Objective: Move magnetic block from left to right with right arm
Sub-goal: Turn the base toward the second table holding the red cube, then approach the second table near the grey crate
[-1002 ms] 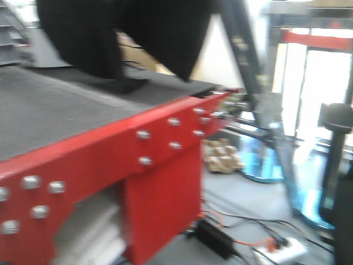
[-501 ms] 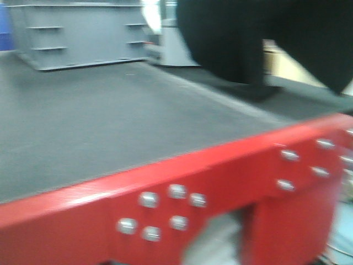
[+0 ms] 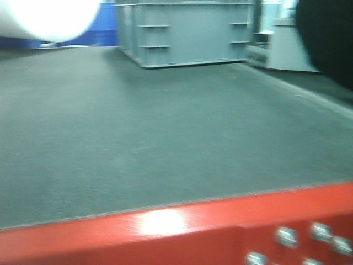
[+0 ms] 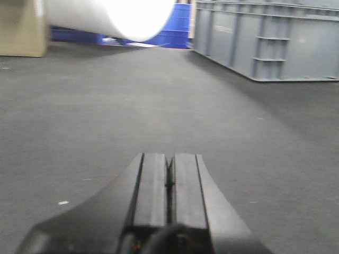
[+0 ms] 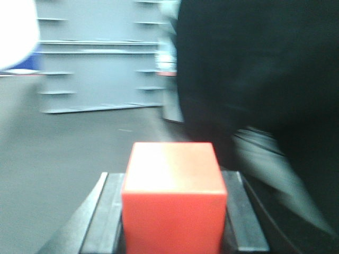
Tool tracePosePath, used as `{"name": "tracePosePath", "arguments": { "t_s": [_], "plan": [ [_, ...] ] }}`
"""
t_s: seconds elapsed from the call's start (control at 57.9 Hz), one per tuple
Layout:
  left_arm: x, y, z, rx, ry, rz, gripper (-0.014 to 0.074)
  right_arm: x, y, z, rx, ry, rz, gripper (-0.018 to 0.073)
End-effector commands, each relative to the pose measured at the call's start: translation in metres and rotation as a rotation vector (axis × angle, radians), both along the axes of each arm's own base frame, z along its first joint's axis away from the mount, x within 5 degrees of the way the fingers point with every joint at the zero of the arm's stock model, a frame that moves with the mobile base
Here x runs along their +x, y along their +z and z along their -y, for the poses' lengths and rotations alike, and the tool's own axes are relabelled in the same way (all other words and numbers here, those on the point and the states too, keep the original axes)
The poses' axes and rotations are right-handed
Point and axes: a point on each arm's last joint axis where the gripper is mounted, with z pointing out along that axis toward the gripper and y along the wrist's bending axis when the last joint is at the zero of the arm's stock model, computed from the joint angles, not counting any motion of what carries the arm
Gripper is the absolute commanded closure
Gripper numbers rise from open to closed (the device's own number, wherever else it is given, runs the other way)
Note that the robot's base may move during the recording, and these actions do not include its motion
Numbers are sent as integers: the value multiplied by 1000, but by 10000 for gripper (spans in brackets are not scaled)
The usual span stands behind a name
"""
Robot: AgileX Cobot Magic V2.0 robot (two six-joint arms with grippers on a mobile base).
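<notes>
Nearest in the right wrist view, the magnetic block [image 5: 174,196] sits between the two black fingers [image 5: 110,211] of the right gripper [image 5: 172,182]. The jaws pinch it from either side, with its top face and front face both showing. Whether its underside touches the mat cannot be told. Just beyond, at the right of this view, a large black blurred shape [image 5: 254,79] fills the frame, and farther back on the left stands a grey crate [image 5: 100,63].

In the left wrist view, the left gripper [image 4: 169,180] has its jaws pressed together with only a thin dark seam between them, and nothing is in them. Past it spreads the dark grey mat [image 4: 106,116], which carries a grey ribbed crate at its far right corner. At the far left edge there is a tan box [image 4: 21,32], and beside it something blue [image 4: 177,24] behind a glaring white round shape [image 4: 122,16].

The front view is blurred. The bench's red steel frame [image 3: 182,232] runs along its near edge, with silver bolts [image 3: 287,237] at the right. The mat covers the top, and the crate stands at the far edge
</notes>
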Motion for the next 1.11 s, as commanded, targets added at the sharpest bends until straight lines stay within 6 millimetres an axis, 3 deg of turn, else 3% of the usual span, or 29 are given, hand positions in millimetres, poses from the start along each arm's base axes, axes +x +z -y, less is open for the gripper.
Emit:
{"name": "tracePosePath", "arguments": {
  "t_s": [0.0,1.089],
  "plan": [
    [-1,5,0,-11,-1,80,722,-2,18,0,-20,-8,111,232],
    [-1,5,0,-11,-1,80,722,-2,18,0,-20,-8,111,232]
  ]
}}
